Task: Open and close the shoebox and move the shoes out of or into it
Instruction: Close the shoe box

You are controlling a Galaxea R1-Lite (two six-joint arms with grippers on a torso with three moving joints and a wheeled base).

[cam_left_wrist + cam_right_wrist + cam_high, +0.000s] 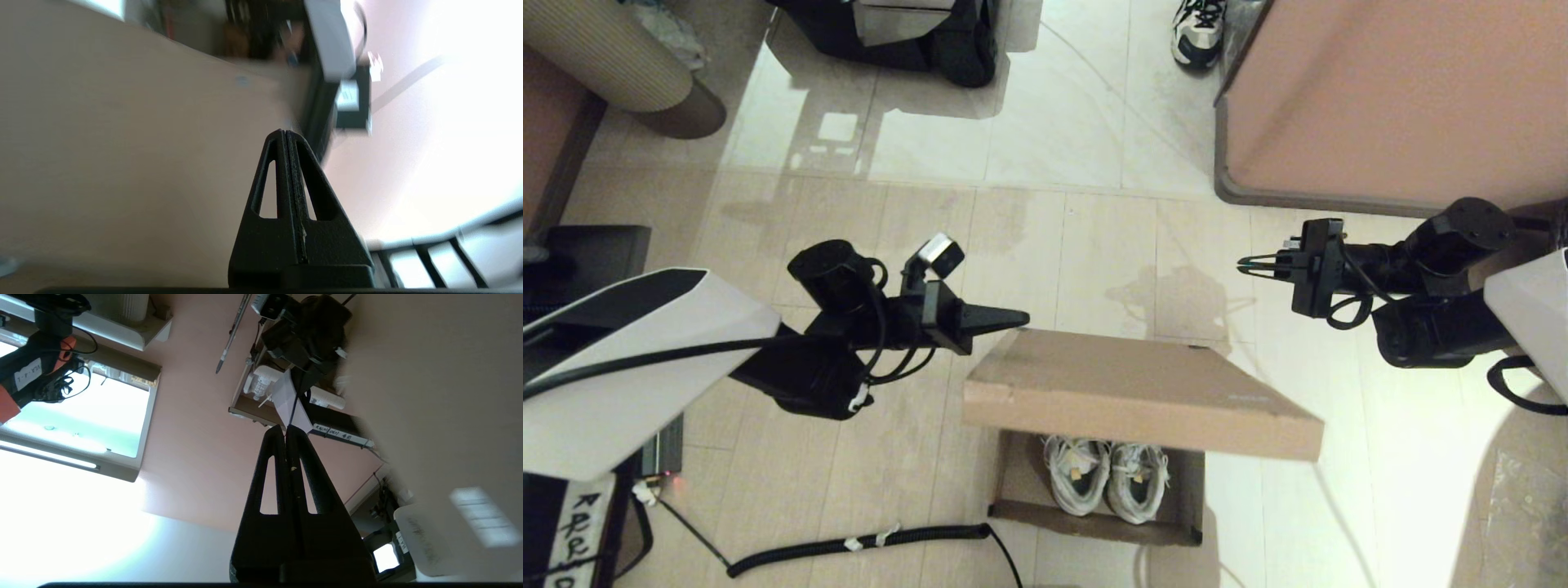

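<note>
The brown shoebox [1094, 527] stands on the floor tiles with its lid [1127, 384] lifted partway and tilted over it. Under the lid the shoes [1107, 478], white and grey with white laces, lie side by side in the box. My left gripper [1023, 317] is shut and empty, its tip right by the lid's far left corner; I cannot tell if it touches. In the left wrist view the shut left gripper [284, 131] has the lid [122, 143] filling one side. My right gripper [1245, 265] is shut and empty, held apart beyond the lid's right side. The right wrist view shows this gripper [284, 428] beside the lid [449, 396].
A black coiled cable [866, 543] lies on the floor by the box's near left. A pink cabinet [1405, 98] stands at the far right, with a white-and-black sneaker [1199, 33] beside it. Another machine's dark base [907, 33] is at the far middle.
</note>
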